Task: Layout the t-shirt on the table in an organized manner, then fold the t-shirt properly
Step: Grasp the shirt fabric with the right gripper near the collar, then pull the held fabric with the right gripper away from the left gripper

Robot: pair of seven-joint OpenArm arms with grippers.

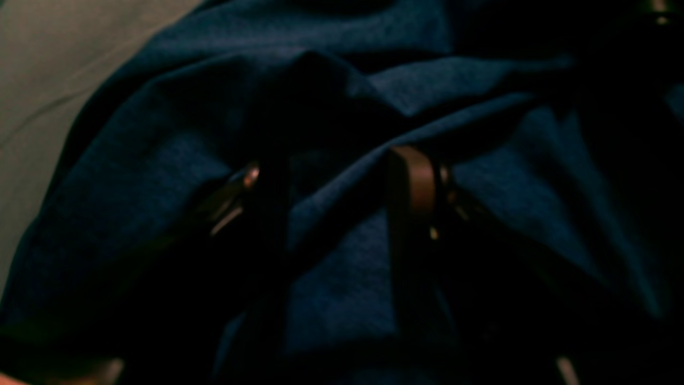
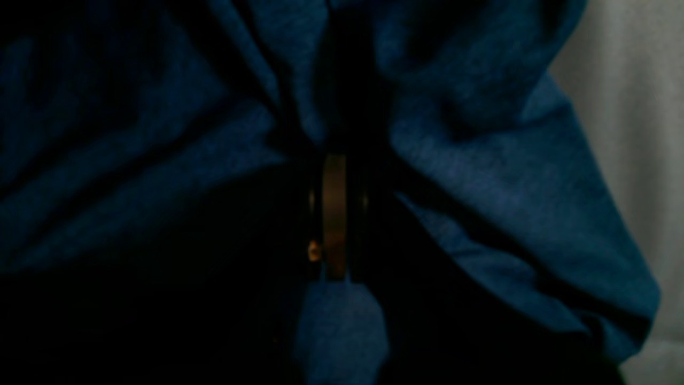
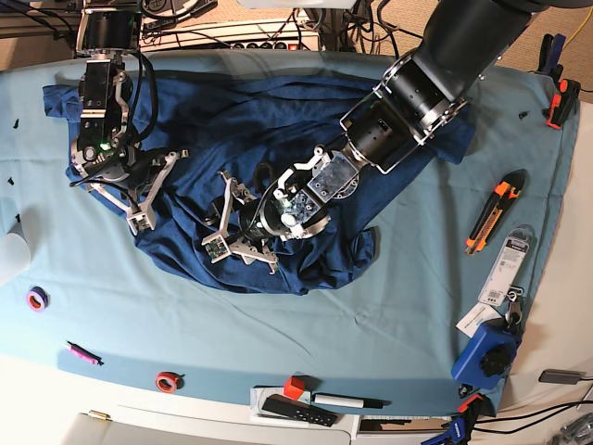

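The crumpled navy-blue knit t-shirt [image 3: 278, 120] lies on the teal-clothed table [image 3: 398, 315] (far-left part). The right gripper [image 2: 334, 160] pinches its fabric; the left gripper [image 1: 336, 182] straddles a fold, jaws apart.

No legible text or labels.

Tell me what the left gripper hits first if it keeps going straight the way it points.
The left gripper, jaws apart, points into a raised fold of the t-shirt right ahead, so it would likely meet cloth first; depth is unclear.
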